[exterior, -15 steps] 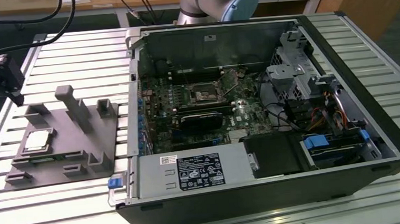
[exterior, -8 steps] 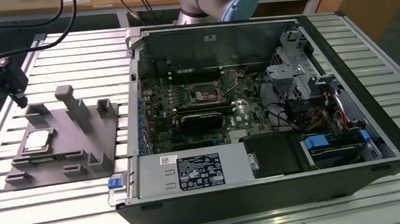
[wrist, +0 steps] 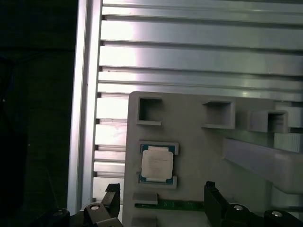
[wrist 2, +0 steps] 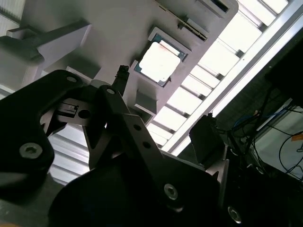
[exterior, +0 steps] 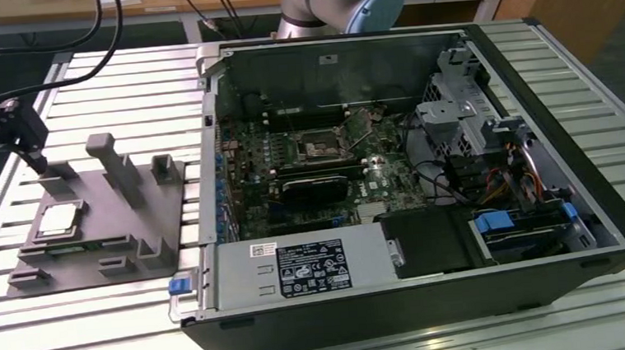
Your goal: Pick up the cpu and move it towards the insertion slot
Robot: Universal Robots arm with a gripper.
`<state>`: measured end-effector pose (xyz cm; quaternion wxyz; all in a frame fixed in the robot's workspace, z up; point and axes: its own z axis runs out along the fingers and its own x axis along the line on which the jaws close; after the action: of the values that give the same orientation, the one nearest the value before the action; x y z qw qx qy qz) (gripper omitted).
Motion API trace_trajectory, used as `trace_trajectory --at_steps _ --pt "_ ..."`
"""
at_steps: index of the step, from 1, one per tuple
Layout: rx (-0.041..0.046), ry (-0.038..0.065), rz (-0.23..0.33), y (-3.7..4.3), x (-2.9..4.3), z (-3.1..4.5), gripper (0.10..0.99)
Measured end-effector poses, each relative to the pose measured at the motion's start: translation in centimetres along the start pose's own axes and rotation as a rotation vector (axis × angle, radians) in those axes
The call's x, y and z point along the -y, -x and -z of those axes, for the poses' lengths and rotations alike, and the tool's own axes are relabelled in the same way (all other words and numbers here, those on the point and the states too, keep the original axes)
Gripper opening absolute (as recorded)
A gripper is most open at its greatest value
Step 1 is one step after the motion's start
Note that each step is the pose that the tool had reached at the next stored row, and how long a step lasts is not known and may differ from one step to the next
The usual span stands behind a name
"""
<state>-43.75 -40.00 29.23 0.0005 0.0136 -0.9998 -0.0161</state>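
On the grey fixture plate (exterior: 166,210), at the exterior view's left, the cpu (exterior: 60,219) lies flat: a square chip with a pale silvery top and a bluish-green rim. Near it the gripper (wrist: 161,189) hangs spread wide, grasping nothing. The insertion slot (exterior: 322,148) sits well apart, inside the computer case (exterior: 411,317).

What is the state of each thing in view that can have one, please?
cpu: lying flat in its recess in the grey fixture, not gripped.
gripper: open, holding nothing, over the fixture and apart from the cpu.
insertion slot: no chip in it, dark centre showing.
computer case: open, its inside exposed.
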Motion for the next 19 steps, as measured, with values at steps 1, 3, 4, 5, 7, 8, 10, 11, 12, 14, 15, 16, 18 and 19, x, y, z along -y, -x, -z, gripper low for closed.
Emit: trace_trajectory --at_steps 1,3,4,5,7,8,10,11,12,14,15,16,18,19 --pt "-0.0001 0.000 0.000 0.00 0.00 -0.09 0.796" --pt "-0.0001 0.000 0.000 0.00 0.01 -0.25 0.796" --pt "-0.0001 0.000 0.000 0.00 0.01 -0.32 0.796" --pt "-0.0001 0.000 0.000 0.00 0.01 -0.39 0.796" --pt "-0.0001 0.000 0.000 0.00 0.02 -0.51 0.796" --pt "-0.0001 -0.001 0.000 0.00 0.02 -0.57 0.796" --pt "-0.0002 -0.001 0.000 0.00 0.03 -0.68 0.796" --pt "-0.0002 0.000 0.000 0.00 0.03 -0.74 0.796" --pt "-0.0001 0.000 0.000 0.00 0.03 -0.80 0.796" --pt "0.0000 0.000 0.000 0.00 0.04 -0.98 0.796" --pt "-0.0001 0.000 0.000 0.00 0.04 -1.04 0.796" --pt "-0.0001 0.000 0.000 0.00 0.05 -1.10 0.796" --pt "-0.0001 0.000 0.000 0.00 0.06 -1.22 0.796" --pt "-0.0001 -0.001 0.000 0.00 0.06 -1.29 0.796"
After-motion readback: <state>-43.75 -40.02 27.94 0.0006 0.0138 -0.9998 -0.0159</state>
